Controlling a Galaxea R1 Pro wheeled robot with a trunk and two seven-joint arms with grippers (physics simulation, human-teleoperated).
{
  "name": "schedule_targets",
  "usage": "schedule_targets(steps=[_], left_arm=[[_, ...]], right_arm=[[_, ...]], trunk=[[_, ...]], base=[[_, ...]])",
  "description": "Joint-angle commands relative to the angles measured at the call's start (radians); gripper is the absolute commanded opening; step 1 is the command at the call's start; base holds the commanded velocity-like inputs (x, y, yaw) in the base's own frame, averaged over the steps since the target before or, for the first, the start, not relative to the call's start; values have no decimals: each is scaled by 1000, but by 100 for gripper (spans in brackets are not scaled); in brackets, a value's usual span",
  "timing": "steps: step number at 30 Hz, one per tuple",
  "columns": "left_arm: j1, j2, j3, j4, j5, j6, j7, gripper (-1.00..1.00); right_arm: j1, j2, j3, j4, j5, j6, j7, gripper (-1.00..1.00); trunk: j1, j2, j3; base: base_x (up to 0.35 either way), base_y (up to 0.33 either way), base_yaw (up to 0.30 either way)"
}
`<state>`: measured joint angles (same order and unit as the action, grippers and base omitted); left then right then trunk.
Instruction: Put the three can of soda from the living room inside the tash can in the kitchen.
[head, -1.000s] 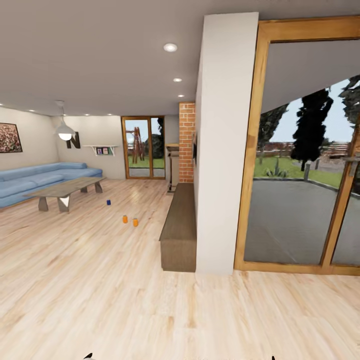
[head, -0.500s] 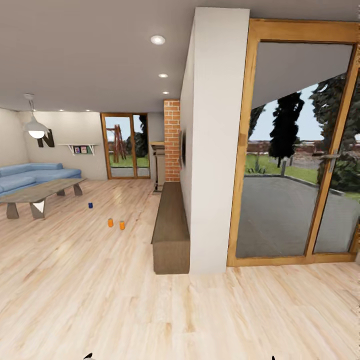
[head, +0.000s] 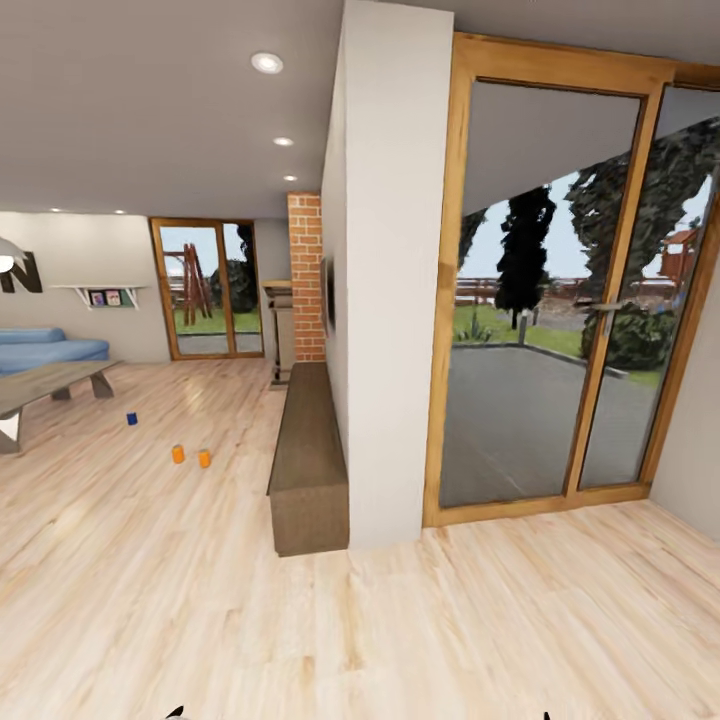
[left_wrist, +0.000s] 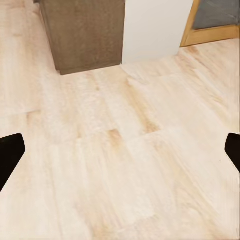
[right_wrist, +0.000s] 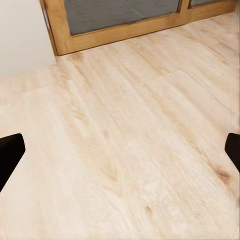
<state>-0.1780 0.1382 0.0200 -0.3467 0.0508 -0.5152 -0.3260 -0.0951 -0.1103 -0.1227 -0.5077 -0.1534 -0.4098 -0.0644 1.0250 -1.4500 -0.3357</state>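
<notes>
Living room, wood floor (head: 200, 600). Blue can (head: 131, 419) near coffee table (head: 50, 385); two orange cans (head: 190, 456) side by side, between it and dark bench (head: 305, 470). Left gripper (left_wrist: 120, 150): fingertips wide apart, empty. Right gripper (right_wrist: 120, 150): likewise.

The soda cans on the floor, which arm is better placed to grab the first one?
Probably left. The orange cans and the blue can stand far off to the robot's left. Both the left gripper and the right gripper are open over bare floor.
</notes>
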Motion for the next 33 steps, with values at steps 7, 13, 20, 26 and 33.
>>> schedule_targets(steps=[7, 13, 20, 26, 33], left_arm=[[0, 0, 0, 0, 0, -1, 1, 100], [0, 1, 0, 0, 0, -2, 1, 100], [0, 0, 0, 0, 0, -2, 1, 100], [0, 1, 0, 0, 0, -2, 1, 100], [0, 0, -1, 0, 0, -2, 1, 100]], right_arm=[[0, 0, 0, 0, 0, 0, 0, 100], [0, 1, 0, 0, 0, 0, 0, 100], [0, 1, 0, 0, 1, 0, 0, 100], [0, 1, 0, 0, 1, 0, 0, 100], [0, 1, 0, 0, 2, 0, 0, 100]], trunk=[[0, 0, -5], [0, 0, -9], [0, 0, -14], [0, 0, -18], [0, 0, -23]], base=[[6, -252, -232], [1, -282, -232], [0, -288, -232], [0, -290, -232], [0, -290, -232]])
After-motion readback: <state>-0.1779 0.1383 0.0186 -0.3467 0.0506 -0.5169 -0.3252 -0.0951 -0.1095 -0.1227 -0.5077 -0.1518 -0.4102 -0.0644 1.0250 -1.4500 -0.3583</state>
